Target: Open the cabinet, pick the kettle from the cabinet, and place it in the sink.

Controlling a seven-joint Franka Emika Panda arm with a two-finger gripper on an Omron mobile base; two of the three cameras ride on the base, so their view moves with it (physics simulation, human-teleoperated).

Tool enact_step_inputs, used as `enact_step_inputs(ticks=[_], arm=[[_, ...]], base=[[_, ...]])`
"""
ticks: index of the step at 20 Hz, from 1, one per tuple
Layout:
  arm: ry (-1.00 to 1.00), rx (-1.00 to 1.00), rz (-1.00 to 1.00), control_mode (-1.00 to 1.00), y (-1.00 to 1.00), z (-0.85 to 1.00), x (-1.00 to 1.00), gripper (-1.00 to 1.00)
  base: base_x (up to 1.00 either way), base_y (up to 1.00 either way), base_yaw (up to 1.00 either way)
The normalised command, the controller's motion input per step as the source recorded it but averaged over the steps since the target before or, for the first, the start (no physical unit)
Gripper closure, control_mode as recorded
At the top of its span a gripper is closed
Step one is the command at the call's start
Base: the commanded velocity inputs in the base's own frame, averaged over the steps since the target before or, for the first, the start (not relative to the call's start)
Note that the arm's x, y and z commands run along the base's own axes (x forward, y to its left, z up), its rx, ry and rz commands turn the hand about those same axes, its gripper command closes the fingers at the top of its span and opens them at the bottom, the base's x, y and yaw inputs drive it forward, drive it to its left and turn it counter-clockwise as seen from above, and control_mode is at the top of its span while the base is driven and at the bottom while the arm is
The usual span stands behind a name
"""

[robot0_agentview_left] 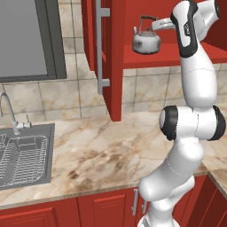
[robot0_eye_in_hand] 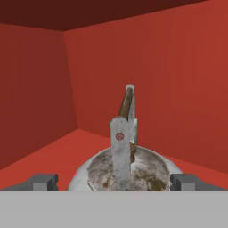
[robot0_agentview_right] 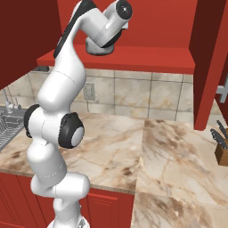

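A: What's the biggest thing here?

B: The marble counter [robot0_agentview_left: 102, 150], running along the tiled wall and round the corner to the right. Red lower cupboards sit under it.

A: And above it?

B: The cabinet [robot0_agentview_left: 116, 57], red, with its door swung open so the edge faces out; a long silver bar handle [robot0_agentview_left: 101, 48] runs down that door. Inside is a red shelf [robot0_agentview_right: 133, 60].

A: Where's the arm?

B: The white arm [robot0_agentview_left: 195, 88] rises from the front of the counter and bends up into the open cabinet, its hand level with the shelf.

A: The sink?

B: The sink [robot0_agentview_left: 46, 153] is set in the counter at the far left, a wire rack [robot0_agentview_left: 20, 159] in the basin and a curved faucet [robot0_agentview_left: 9, 111] behind it. It lies well apart from the cabinet.

A: And the kettle?

B: The kettle [robot0_agentview_left: 146, 42] stands upright on the shelf inside the cabinet, just left of the hand in the left base view. In the hand view its domed lid and arched handle stand right in front.

A: What of the gripper?

B: The gripper [robot0_eye_in_hand: 116, 181] has its fingers [robot0_eye_in_hand: 43, 181] spread wide, one on each side of the kettle's handle, holding nothing. Whether they touch it, I cannot tell.

A: Anything smaller?

B: A knife block [robot0_agentview_right: 221, 147] at the right edge of the counter.
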Motion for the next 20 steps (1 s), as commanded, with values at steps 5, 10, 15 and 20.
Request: enact_step_inputs(ticks=[5, 10, 15, 20], arm=[[0.00, 0.00, 0.00, -1.00, 0.00, -0.06, 0.24, -1.00], [0.00, 0.00, 0.00, -1.00, 0.00, -0.04, 0.27, -1.00], [0.00, 0.00, 0.00, -1.00, 0.01, 0.00, 0.20, -1.00], [0.00, 0.00, 0.00, -1.00, 0.04, 0.00, 0.04, 1.00]], base=[[0.00, 0.00, 0.00], [0.00, 0.00, 0.00], [0.00, 0.00, 0.00], [0.00, 0.00, 0.00]])
